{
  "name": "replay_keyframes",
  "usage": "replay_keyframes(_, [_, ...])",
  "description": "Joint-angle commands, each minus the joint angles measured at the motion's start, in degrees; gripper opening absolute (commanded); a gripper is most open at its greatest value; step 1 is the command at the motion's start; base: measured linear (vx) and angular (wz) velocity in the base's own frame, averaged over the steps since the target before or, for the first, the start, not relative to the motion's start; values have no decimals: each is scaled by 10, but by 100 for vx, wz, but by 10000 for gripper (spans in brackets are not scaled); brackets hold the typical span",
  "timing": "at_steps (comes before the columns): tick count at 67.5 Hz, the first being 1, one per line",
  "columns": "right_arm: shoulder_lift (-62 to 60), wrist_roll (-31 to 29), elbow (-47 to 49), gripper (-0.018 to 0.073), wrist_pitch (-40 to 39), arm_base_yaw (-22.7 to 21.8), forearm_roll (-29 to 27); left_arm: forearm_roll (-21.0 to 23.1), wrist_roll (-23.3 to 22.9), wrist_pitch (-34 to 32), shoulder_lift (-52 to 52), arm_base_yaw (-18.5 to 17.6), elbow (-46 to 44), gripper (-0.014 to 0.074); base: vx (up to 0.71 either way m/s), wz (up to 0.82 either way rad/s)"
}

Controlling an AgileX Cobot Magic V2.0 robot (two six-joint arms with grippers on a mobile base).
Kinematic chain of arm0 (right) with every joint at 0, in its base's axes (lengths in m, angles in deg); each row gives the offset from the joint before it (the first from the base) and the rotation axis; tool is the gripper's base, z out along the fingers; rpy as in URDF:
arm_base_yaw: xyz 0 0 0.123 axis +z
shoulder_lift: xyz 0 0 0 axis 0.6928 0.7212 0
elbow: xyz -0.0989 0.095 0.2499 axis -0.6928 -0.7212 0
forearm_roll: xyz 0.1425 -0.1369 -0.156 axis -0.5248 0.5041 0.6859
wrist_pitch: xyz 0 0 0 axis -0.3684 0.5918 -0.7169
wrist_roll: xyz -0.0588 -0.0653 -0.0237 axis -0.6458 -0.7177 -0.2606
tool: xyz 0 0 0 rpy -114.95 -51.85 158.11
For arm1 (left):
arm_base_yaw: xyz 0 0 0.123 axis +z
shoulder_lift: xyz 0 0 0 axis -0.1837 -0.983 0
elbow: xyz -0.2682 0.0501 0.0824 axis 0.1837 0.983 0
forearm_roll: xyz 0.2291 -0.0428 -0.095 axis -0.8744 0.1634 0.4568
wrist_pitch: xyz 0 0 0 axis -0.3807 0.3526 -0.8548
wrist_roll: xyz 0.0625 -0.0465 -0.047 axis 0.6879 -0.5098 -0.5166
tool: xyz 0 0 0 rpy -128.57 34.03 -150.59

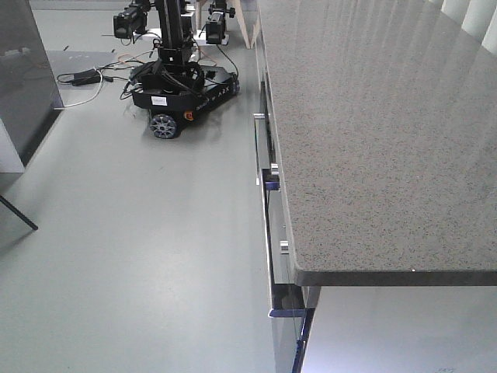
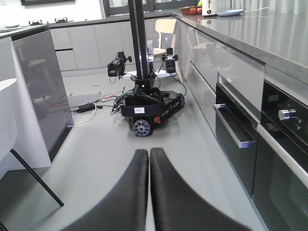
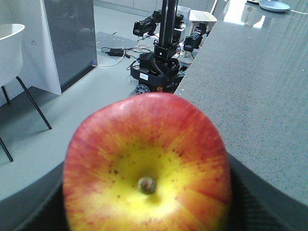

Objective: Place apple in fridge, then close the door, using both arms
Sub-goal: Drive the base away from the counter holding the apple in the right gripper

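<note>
The apple (image 3: 144, 144), red with a yellow patch round its stem, fills the middle of the right wrist view. My right gripper (image 3: 147, 197) is shut on it, a black finger (image 3: 33, 204) showing on each side. It hangs beside the edge of a grey speckled countertop (image 3: 250, 96). My left gripper (image 2: 149, 156) is shut with nothing in it, its two black fingers pressed together above the grey floor. The fridge and its door are out of view. Neither gripper shows in the exterior view.
A black wheeled robot (image 1: 175, 85) with cameras stands ahead on the floor, cables (image 1: 85, 78) beside it. The long countertop (image 1: 373, 116) runs along the right over drawers and an oven (image 2: 284, 115). A dark grey counter block (image 2: 38, 82) and a white chair (image 3: 9, 38) stand left.
</note>
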Motion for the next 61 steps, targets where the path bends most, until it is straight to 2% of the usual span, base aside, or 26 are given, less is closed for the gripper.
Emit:
replay_keyframes(1, [-2, -2, 16, 39, -44, 0, -13, 3, -6, -42, 9, 3, 16, -6, 0, 0])
replay_keyframes(61, [-2, -2, 16, 39, -44, 0, -14, 3, -6, -42, 9, 3, 16, -6, 0, 2])
